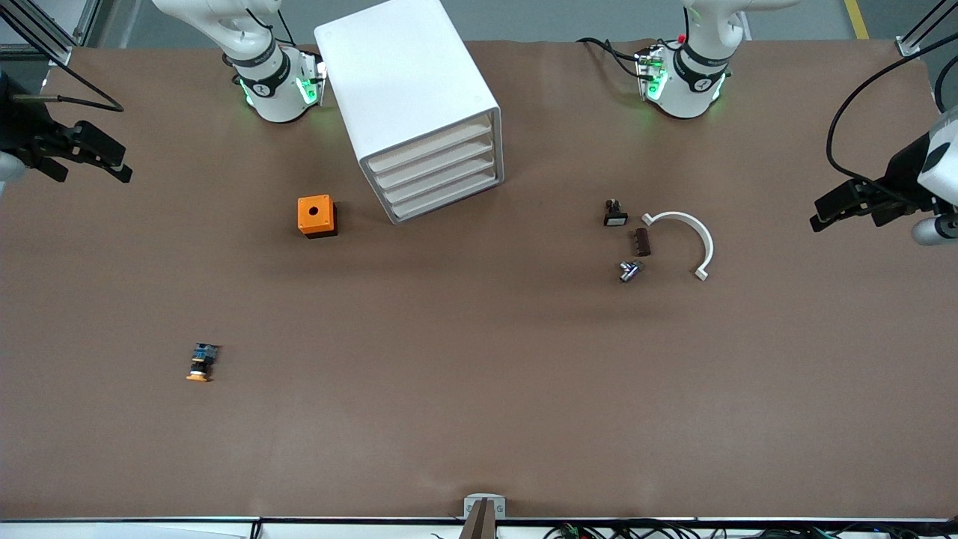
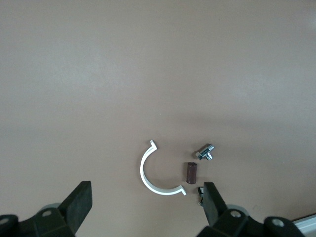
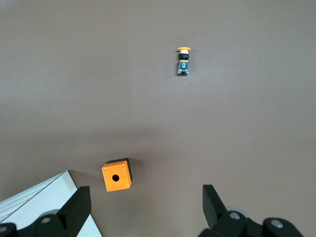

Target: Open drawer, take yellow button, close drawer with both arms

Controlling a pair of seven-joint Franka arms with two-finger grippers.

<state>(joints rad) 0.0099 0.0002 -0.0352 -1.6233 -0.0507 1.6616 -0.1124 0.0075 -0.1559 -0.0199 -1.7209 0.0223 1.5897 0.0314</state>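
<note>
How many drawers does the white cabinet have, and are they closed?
4, stacked one above another in the white cabinet, all closed. The top drawer is highest; the bottom drawer lies nearest the table.

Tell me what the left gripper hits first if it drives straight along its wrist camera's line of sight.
Likely bare table: the open left gripper points down at the brown surface just past the white curved clip; depth is uncertain.

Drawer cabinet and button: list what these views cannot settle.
- Drawer cabinet: its four fronts are shut in the front view, so their contents are hidden; the right wrist view's edge cuts it to a corner.
- Button: too small to show cap detail.
- Left gripper, right gripper: both open, arms cut off by the front view's edges.
</note>
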